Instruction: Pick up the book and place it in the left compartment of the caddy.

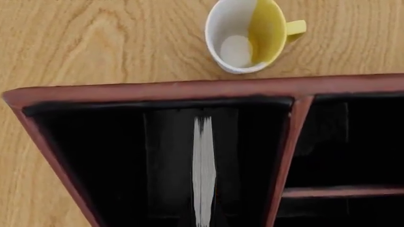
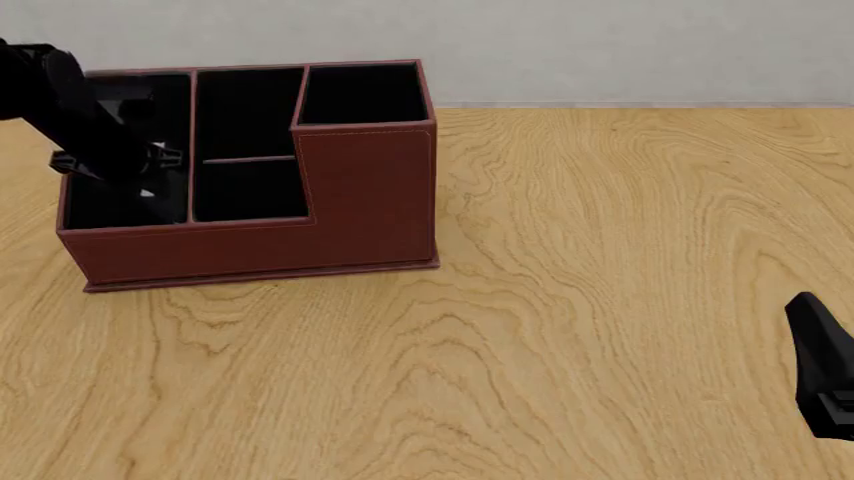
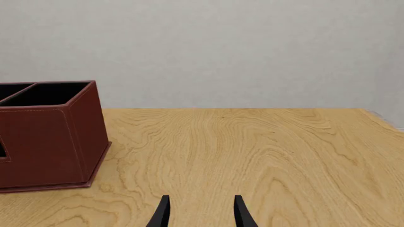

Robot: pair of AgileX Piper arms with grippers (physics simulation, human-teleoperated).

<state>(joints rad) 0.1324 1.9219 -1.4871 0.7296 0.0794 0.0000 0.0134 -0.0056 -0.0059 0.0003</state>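
Note:
The reddish-brown caddy (image 2: 267, 245) stands at the table's far left; it also shows in the right wrist view (image 3: 44, 146). My left gripper (image 2: 144, 188) reaches down into the left compartment (image 2: 96, 212). In the left wrist view the book (image 1: 203, 165) shows as a thin light page edge between my dark fingers (image 1: 167, 165), inside the left compartment (image 1: 94, 151), below the caddy's rim (image 1: 189, 90). My left gripper (image 1: 203, 194) is shut on the book. My right gripper (image 3: 202, 215) is open and empty, low over the table at the near right (image 2: 821, 375).
A yellow and white mug (image 1: 246, 35) stands on the table just outside the caddy's wall at the left compartment. The two short middle sections (image 2: 247, 150) and the raised square section (image 2: 363, 95) lie to the right of my left arm.

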